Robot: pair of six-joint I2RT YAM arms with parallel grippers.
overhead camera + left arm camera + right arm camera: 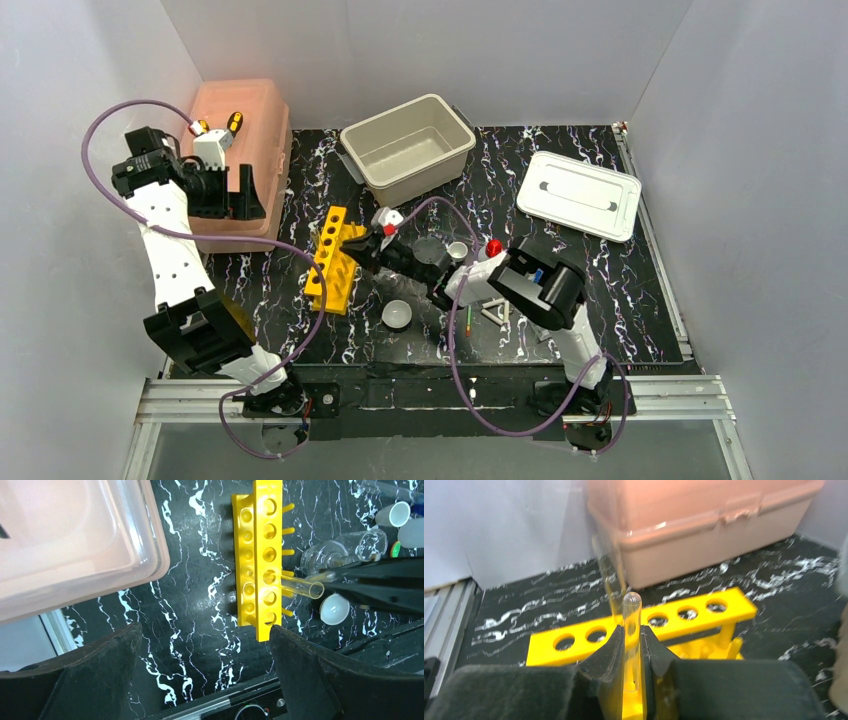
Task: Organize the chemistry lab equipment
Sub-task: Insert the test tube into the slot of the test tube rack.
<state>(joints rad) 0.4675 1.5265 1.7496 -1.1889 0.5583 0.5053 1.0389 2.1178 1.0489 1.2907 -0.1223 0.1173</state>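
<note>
Top external view, from the left: a big see-through pink box (240,150) sits in the corner. The left gripper (250,195) hangs by the box's right edge with its jaws wide apart and nothing in them. Next comes the yellow plastic rack with round holes (335,258), standing on the black marbled table (620,290). Over the pegs beside the holes is a small clear glass tube (631,607), round end up and leaning. I think the tube could bump a peg, because it is not straight up. Then it might slip, crack, or push the rack over. The right gripper (631,647) has its jaws nearly together, squeezing the tube between its black pads (609,650). Right of the rack are a clear glass flask (345,547) and a little white bowl (334,609).
</note>
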